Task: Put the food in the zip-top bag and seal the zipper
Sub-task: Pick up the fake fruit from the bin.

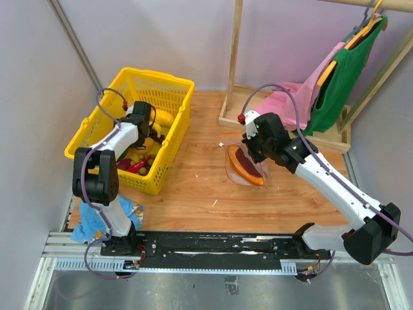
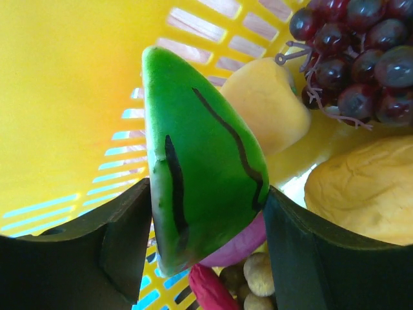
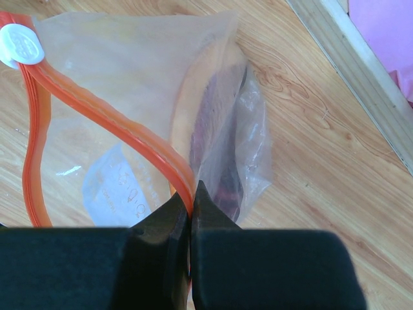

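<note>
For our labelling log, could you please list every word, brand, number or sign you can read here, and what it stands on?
No text is legible.
white slider on the zipper: raised mark, too blurred to read.
white label patch on the zip-top bag: faint print, too faint to read.

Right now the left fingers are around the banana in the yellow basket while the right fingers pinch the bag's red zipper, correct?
Wrong fruit: left wrist view shows the left fingers around the watermelon wedge in the yellow basket. The right fingers do pinch the zipper.
</note>
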`<state>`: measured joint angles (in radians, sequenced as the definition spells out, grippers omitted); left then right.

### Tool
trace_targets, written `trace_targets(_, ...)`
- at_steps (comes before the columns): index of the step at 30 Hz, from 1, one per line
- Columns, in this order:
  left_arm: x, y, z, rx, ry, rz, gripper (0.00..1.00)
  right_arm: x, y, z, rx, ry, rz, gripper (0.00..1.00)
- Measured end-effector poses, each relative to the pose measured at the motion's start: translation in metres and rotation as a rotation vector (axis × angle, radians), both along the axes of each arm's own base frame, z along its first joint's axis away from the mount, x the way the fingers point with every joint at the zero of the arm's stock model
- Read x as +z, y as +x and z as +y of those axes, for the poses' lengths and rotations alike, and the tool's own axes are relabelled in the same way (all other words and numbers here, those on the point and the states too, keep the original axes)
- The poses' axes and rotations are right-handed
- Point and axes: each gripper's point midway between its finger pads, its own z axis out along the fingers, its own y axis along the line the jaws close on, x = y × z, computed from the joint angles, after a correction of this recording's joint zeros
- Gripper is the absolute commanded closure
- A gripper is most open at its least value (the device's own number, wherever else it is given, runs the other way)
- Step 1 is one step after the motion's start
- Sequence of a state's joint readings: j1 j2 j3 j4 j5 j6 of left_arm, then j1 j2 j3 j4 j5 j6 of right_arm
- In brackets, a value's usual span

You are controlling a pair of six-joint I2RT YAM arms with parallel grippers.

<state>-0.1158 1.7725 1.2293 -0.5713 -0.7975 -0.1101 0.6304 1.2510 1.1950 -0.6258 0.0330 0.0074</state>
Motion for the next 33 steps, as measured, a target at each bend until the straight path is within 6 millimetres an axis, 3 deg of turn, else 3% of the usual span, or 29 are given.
trace_targets(13, 0.101, 0.005, -0.041, -0.094, -0.295, -0.283, 0.75, 0.004, -0.001, 0.001, -0.012, 0.022, -0.002, 0.99)
trace_targets(23, 0.211, 0.000, -0.102, -0.263, -0.651, -0.567, 0.86, 0.017, 0.003, 0.004, -0.040, 0.090, -0.051, 0.99)
trace_targets(33, 0.266, -0.019, -0.160, -0.420, -0.977, -0.637, 0.90, 0.024, 0.007, 0.000, -0.116, 0.153, -0.107, 0.99)
